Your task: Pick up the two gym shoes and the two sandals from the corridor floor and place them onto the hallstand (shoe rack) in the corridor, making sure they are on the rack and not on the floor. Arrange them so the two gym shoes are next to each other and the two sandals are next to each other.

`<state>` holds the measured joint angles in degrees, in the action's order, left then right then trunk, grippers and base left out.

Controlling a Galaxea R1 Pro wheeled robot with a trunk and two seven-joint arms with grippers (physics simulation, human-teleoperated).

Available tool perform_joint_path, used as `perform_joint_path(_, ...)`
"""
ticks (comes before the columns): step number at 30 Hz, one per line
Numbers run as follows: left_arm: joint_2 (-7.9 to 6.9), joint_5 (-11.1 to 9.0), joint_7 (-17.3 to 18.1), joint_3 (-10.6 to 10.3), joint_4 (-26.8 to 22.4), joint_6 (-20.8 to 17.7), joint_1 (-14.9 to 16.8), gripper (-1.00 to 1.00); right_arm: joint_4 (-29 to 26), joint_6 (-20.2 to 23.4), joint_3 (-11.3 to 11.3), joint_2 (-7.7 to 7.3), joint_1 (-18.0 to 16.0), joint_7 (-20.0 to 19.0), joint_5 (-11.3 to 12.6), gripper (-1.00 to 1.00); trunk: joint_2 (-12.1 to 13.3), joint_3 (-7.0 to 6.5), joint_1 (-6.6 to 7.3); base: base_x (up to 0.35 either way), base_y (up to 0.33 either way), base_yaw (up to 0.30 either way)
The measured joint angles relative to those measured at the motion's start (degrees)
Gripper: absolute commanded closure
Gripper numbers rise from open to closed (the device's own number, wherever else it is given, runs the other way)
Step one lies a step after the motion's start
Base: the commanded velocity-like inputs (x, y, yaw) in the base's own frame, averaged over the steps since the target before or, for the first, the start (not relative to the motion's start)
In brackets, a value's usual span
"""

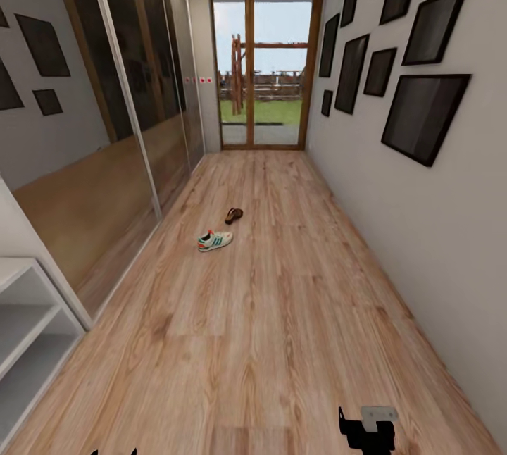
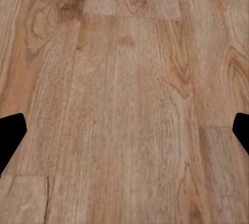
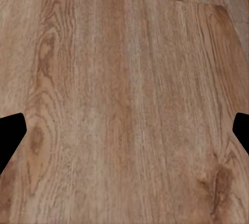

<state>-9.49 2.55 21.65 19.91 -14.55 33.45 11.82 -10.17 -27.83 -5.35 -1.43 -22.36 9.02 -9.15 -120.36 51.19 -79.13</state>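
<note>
Nearest the head camera, the right gripper (image 1: 366,430) showed at the bottom edge, a dark shape with a grey plate on it. Both wrist views showed dark fingertips (image 3: 10,138) spread wide to either side with only bare corridor floor (image 2: 124,104) between them, so the left gripper (image 2: 124,135) and the right one stood open and empty. One gym shoe (image 1: 215,240) lay on the planks well ahead and to the left of the right gripper, far from both arms. Just beyond it, slightly right, lay one brown sandal (image 1: 234,215), apart from the shoe. At the near left stood a light grey shelving unit (image 1: 28,328). Mirrored wardrobe doors (image 1: 134,110) lined the left wall, dark picture frames (image 1: 422,117) the right, and a glazed door (image 1: 264,67) closed the far end.
</note>
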Motion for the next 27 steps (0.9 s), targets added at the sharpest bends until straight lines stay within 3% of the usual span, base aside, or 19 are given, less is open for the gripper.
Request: perform_joint_path(27,0.0,0.0,0.0,0.0,0.0,0.0,0.0,-1.0,0.0,0.0,0.0,0.0,0.0,0.0,-0.1,-1.0,0.0,0.0,0.0,0.34,0.0,0.0)
